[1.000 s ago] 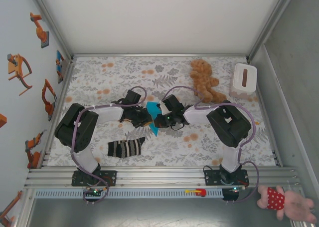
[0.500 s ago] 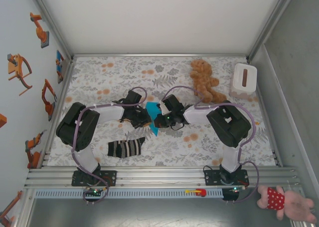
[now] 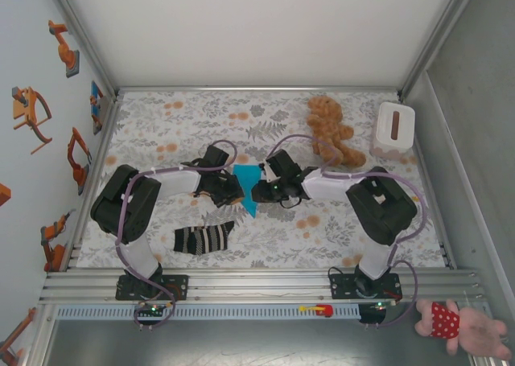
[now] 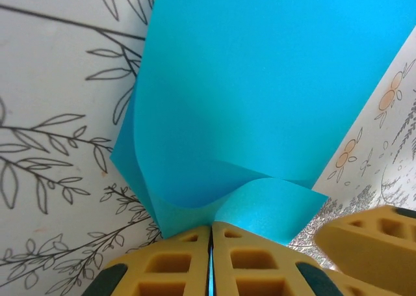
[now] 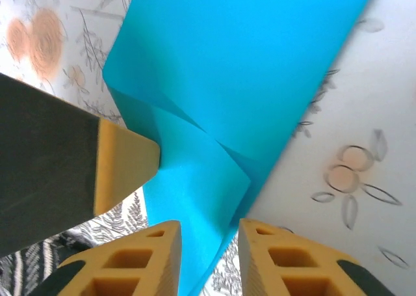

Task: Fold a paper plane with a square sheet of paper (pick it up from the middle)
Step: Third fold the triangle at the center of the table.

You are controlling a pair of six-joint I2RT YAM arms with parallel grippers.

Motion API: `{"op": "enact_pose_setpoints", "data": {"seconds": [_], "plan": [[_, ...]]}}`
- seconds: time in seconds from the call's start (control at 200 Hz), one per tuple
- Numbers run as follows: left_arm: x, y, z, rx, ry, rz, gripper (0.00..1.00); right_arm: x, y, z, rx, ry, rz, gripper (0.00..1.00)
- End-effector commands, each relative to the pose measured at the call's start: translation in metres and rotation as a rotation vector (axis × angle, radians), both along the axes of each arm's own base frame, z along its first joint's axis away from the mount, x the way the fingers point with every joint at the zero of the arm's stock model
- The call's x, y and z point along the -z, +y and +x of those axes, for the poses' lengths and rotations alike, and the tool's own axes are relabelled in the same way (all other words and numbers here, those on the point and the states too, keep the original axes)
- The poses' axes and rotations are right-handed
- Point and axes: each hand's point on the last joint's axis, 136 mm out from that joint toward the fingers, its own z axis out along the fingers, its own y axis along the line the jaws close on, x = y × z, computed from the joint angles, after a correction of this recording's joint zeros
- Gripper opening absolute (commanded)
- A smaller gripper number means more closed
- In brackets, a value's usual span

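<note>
The blue sheet of paper (image 3: 247,185), folded with overlapping flaps and narrowed to a point toward the near edge, is found at the middle of the tabletop (image 3: 161,125), between the two grippers. One edge is pinched by the left gripper (image 4: 210,234), its yellow fingers pressed together on the paper. The right gripper (image 5: 209,234) is held spread, with a tip of the paper lying in the gap. A striped sock (image 3: 203,238) is laid nearer the left arm's base, well apart. A teddy bear (image 3: 330,130) and a white box (image 3: 395,129) are set at the far right.
</note>
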Motion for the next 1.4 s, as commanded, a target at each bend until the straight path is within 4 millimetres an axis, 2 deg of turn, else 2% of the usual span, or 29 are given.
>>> {"op": "enact_pose_setpoints", "data": {"seconds": [0.0,0.09,0.265,0.511,0.896,1.392], "plan": [[0.03,0.023,-0.007,-0.067,0.061,0.106,0.09,-0.012,-0.022,0.007,0.076,-0.054,-0.05,0.32],[0.031,0.021,-0.004,-0.089,0.053,0.093,0.09,-0.015,-0.02,0.005,0.065,-0.049,-0.031,0.3],[0.027,0.013,0.005,-0.103,0.026,0.058,0.09,-0.021,0.001,-0.003,0.025,0.0,0.097,0.15],[0.033,0.015,0.002,-0.107,0.047,0.077,0.09,-0.011,0.027,-0.012,-0.023,0.077,0.144,0.0],[0.039,0.017,-0.003,-0.1,0.076,0.094,0.09,0.003,0.041,-0.014,-0.043,0.116,0.132,0.0],[0.042,0.023,-0.007,-0.068,0.109,0.144,0.09,0.022,0.027,-0.017,-0.04,0.123,0.043,0.0]]}}
